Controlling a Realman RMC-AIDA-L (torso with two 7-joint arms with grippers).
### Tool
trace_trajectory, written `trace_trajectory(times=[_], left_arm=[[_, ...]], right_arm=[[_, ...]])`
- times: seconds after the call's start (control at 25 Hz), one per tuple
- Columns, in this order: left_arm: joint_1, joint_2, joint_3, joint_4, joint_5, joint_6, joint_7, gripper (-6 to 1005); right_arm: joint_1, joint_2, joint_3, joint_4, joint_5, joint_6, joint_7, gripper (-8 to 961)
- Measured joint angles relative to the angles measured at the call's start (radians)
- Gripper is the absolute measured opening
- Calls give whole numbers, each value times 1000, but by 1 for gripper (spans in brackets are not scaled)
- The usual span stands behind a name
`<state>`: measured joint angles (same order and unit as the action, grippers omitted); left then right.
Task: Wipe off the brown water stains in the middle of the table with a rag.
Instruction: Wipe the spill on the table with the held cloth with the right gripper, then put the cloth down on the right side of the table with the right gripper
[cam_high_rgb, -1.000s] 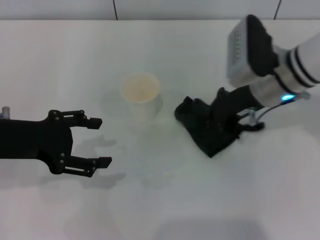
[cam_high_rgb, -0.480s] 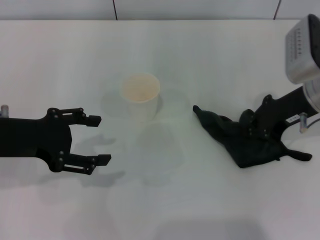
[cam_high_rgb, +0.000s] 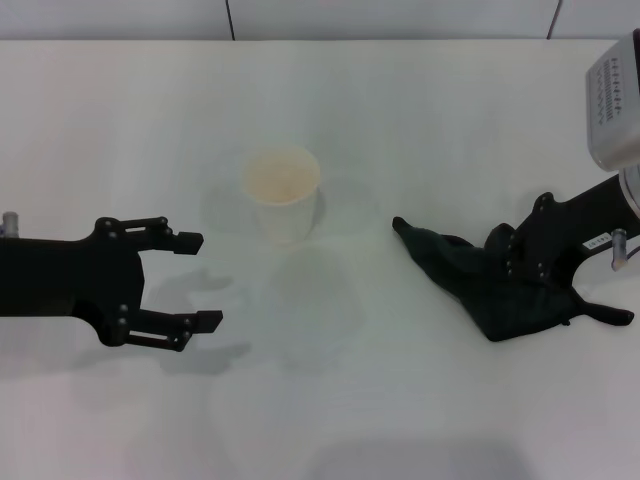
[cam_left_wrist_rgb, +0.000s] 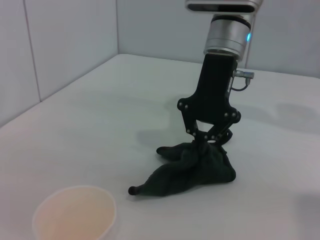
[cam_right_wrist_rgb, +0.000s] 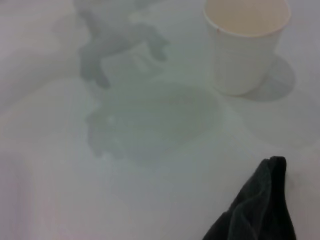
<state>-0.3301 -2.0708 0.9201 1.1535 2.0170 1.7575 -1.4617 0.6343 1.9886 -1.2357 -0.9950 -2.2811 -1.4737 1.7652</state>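
Note:
The black rag (cam_high_rgb: 470, 283) lies crumpled on the white table (cam_high_rgb: 400, 120) at the right. My right gripper (cam_high_rgb: 522, 262) is shut on its top fold, seen clearly in the left wrist view (cam_left_wrist_rgb: 210, 139) with the rag (cam_left_wrist_rgb: 192, 170) draped under it. No orange-brown stain shows. Only a faint grey damp patch (cam_high_rgb: 312, 292) lies in the middle, in front of the cup; it also shows in the right wrist view (cam_right_wrist_rgb: 150, 120). My left gripper (cam_high_rgb: 196, 281) is open and empty, well above the table at the left.
A white paper cup (cam_high_rgb: 283, 192) stands upright just behind the damp patch, also in the right wrist view (cam_right_wrist_rgb: 247, 42) and the left wrist view (cam_left_wrist_rgb: 75, 215). A wall runs along the table's far edge.
My right gripper has dragged the rag from beside the cup to the right side of the table. The left arm has not moved.

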Motion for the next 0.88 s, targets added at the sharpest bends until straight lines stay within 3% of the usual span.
trace_trajectory(times=[0.44, 0.76, 0.88], left_arm=[[-1, 0, 0, -8, 0, -7, 5, 889], [7, 0, -3, -8, 0, -10, 14, 889], [8, -1, -21, -14, 0, -9, 27, 889]], right_arm=[[1, 19, 27, -1, 11, 8, -5, 38], [3, 14, 89, -3, 150, -46, -31, 42], [6, 12, 119, -8, 163, -62, -41, 166]])
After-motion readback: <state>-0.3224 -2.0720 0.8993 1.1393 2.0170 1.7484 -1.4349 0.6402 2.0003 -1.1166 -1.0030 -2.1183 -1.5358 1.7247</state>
